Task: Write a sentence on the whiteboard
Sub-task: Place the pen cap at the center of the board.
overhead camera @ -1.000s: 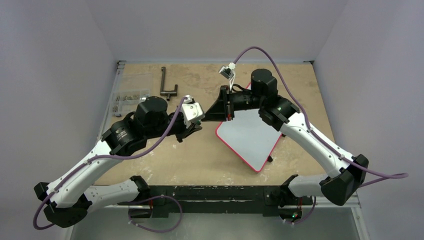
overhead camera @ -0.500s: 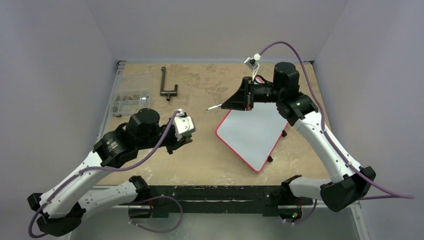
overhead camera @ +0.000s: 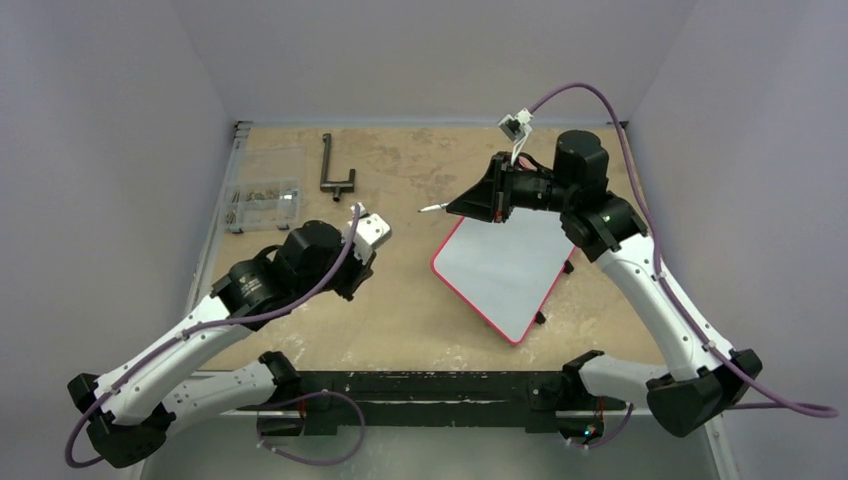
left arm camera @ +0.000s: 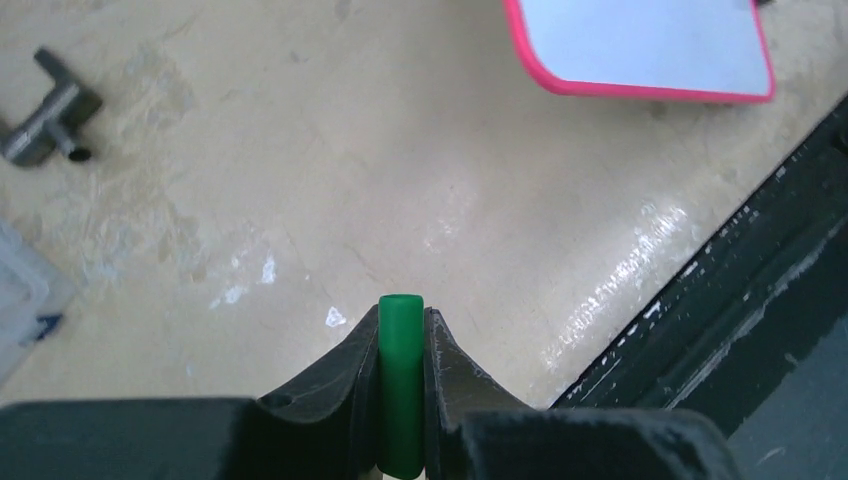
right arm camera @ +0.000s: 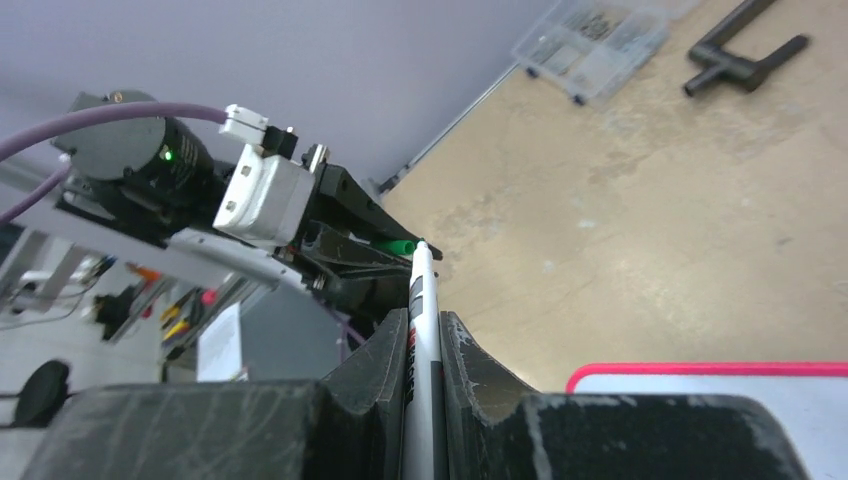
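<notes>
1. I am pinching the marker (right arm camera: 421,330) tight in the right gripper (right arm camera: 414,345). Its bare tip is sticking out past the fingers and pointing toward the left of the overhead frame.
2. The left gripper (left arm camera: 402,335) is clamping the green cap (left arm camera: 401,380) at centre left of the overhead frame, well apart from the board. I am planning to lower it and open it.
3. The whiteboard (overhead camera: 505,268) is lying skewed at centre right of the overhead frame. Nothing is written on it, and its upper edge is just under the right gripper.
4. For a clean first stroke I am aiming to tip the wrist until the tip points down. I am then starting near the board's upper left corner and pressing lightly, since I judge the loose board could skid.
</notes>
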